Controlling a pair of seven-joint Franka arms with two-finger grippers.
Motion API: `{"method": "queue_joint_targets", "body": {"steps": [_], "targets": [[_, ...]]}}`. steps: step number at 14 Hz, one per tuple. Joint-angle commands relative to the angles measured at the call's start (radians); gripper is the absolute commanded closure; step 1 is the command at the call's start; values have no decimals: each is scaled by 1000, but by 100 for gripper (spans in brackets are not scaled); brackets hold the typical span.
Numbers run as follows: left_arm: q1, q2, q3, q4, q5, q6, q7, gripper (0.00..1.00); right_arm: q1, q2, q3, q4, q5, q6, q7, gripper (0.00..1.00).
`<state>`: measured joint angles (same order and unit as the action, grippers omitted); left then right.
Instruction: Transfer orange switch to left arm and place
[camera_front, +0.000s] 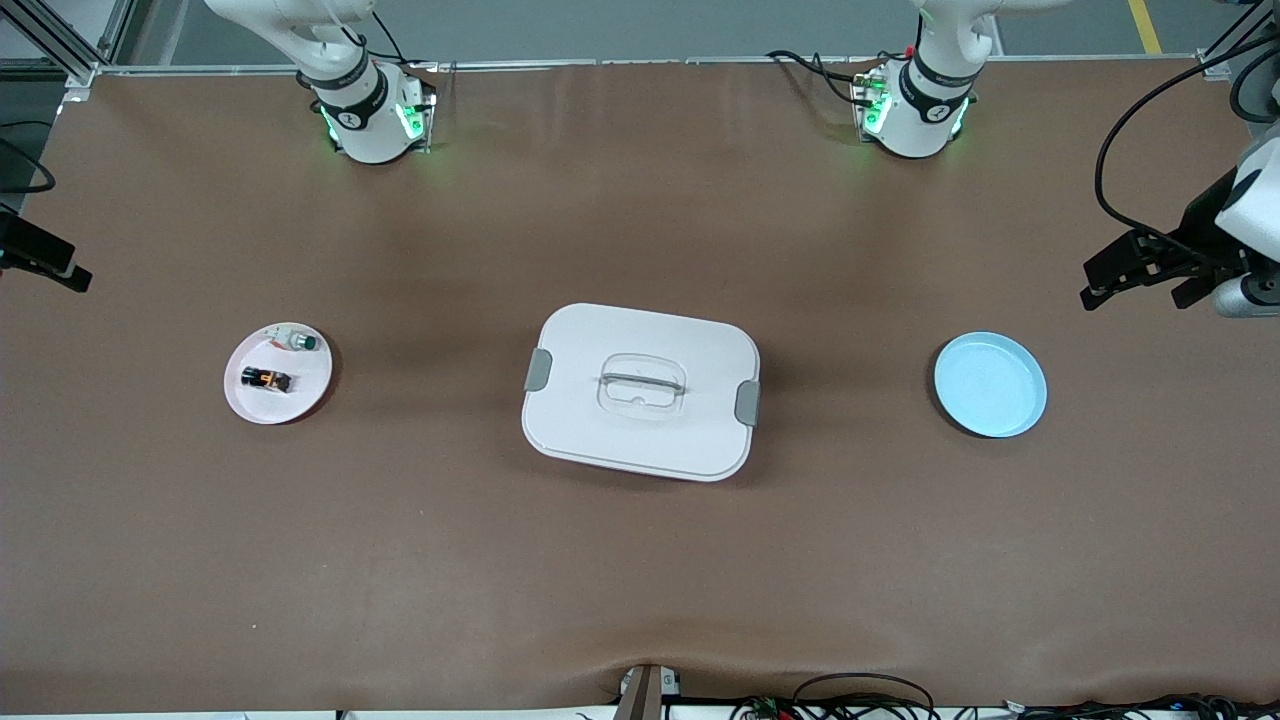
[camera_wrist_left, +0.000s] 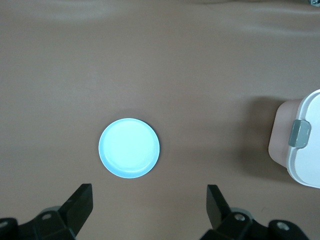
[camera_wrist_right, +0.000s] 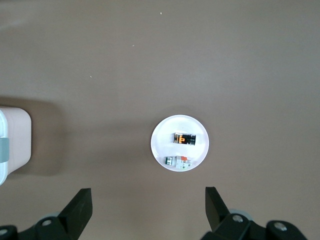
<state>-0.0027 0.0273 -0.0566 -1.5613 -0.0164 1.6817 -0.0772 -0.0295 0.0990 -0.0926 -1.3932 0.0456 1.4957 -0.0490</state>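
The orange switch (camera_front: 266, 379) is a tiny black cylinder with orange parts. It lies on a round pink plate (camera_front: 240, 405) toward the right arm's end of the table, and shows in the right wrist view (camera_wrist_right: 184, 138). The white lidded box (camera_front: 640, 390) stands in the middle of the table. My right gripper (camera_front: 40, 262) hangs open and empty high over the table's end beside the pink plate (camera_wrist_right: 162, 132), its fingers (camera_wrist_right: 80, 205) spread wide. My left gripper (camera_front: 1135, 295) hangs open and empty high over the other end, fingers (camera_wrist_left: 82, 200) wide apart.
A small silver-white piece with a green tip (camera_front: 297, 342) lies on the pink plate beside the switch. An empty light-blue plate (camera_front: 990, 385) sits toward the left arm's end, also in the left wrist view (camera_wrist_left: 129, 148). Box edges show in both wrist views (camera_wrist_left: 305, 150) (camera_wrist_right: 7, 150).
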Motion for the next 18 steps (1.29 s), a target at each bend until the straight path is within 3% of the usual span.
{"method": "queue_joint_targets", "body": {"steps": [1,9,18], "targets": [[-3,6,1,20,9,-19,7,0,5,19,-6,-1,-1,14,0,0],[-7,8,1,21,9,-19,7,0,-15,50,-7,-7,-1,5,1,0],[-8,8,1,21,10,-19,7,0,-78,153,-7,-10,6,2,0,0]]}}
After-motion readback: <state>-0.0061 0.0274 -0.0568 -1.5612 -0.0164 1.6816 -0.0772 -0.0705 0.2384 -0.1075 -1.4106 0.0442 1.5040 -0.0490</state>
